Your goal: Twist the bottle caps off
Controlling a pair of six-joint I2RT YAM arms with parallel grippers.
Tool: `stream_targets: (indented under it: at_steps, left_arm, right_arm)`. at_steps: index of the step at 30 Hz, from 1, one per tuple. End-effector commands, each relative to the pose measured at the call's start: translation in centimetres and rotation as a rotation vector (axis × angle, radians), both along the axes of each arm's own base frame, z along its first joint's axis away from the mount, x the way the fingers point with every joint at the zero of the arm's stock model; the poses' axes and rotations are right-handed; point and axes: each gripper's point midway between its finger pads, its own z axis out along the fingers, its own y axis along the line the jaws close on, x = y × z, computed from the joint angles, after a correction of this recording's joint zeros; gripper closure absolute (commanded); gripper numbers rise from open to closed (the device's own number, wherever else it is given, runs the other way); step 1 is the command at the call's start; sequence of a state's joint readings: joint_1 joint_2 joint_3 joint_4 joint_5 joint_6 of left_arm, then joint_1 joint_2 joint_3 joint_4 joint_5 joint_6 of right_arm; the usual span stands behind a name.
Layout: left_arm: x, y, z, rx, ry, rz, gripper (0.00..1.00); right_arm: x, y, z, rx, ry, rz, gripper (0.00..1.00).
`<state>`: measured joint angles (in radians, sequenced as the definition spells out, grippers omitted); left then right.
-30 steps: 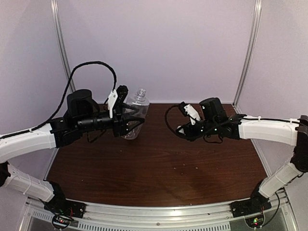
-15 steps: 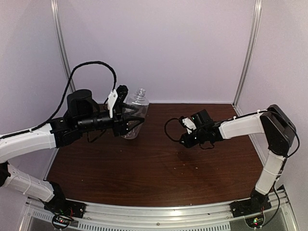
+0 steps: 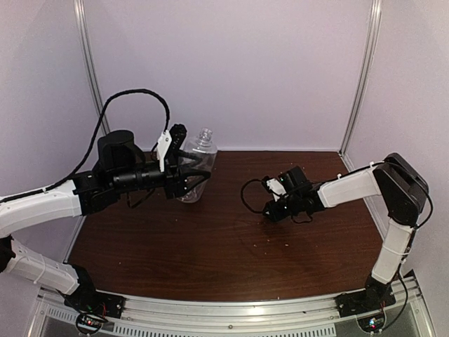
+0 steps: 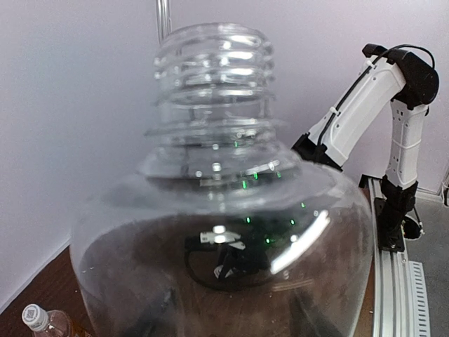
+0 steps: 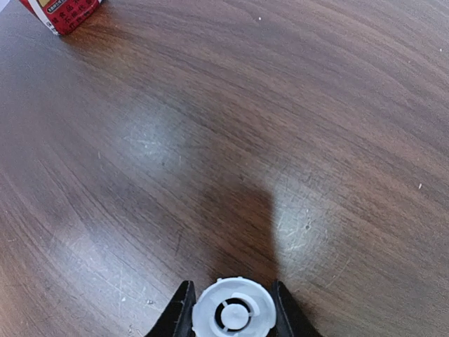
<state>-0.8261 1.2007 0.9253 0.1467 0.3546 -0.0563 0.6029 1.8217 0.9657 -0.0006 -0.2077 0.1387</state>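
Right tool (image 3: 272, 210), lower now, tight around white cap (image 5: 233, 314)

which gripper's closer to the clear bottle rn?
Left. The left gripper is closed around the clear bottle; the right gripper is apart to its right, low over the table, pinching a white cap.

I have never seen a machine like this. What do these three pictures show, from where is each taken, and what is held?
Two robot arms stand at a brown table. One picture looks down from above; the other two come from a small camera on each wrist. The left gripper holds a clear bottle, already without cap. The right gripper is shut on a white cap. A second bottle, brownish with a red label, rests on the table, capped.
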Motion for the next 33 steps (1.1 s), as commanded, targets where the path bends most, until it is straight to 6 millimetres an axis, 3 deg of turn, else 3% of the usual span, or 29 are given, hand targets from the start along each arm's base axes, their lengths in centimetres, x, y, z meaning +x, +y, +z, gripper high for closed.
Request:
stream_targets:
  at_steps: [1, 10, 20, 25, 28, 33]
  left_arm:
    - [0.3, 0.0, 2.0, -0.026, -0.046, 0.007, 0.66]
    - [0.2, 0.1, 2.1, -0.028, -0.051, 0.007, 0.66]
    - [0.2, 0.1, 2.1, -0.026, -0.053, 0.005, 0.66]
    - [0.0, -0.1, 1.9, -0.029, -0.056, -0.012, 0.66]
    - [0.0, -0.3, 1.7, -0.027, -0.050, -0.019, 0.66]
    - [-0.1, -0.5, 1.5, -0.023, -0.049, -0.035, 0.65]
  right_arm:
    - [-0.1, -0.8, -0.7, -0.003, -0.003, -0.027, 0.75]
    - [-0.7, -1.4, -1.5, -0.021, 0.021, -0.033, 0.65]
    - [-1.0, -1.7, 2.0, -0.006, -0.017, -0.030, 0.28]
    - [-2.2, -0.7, 7.9, 0.107, -0.072, 0.031, 0.08]
    - [-3.7, 0.6, 13.3, 0.221, -0.116, 0.128, 0.01]
    - [-7.4, 2.5, 23.2, 0.424, -0.199, 0.308, 0.00]
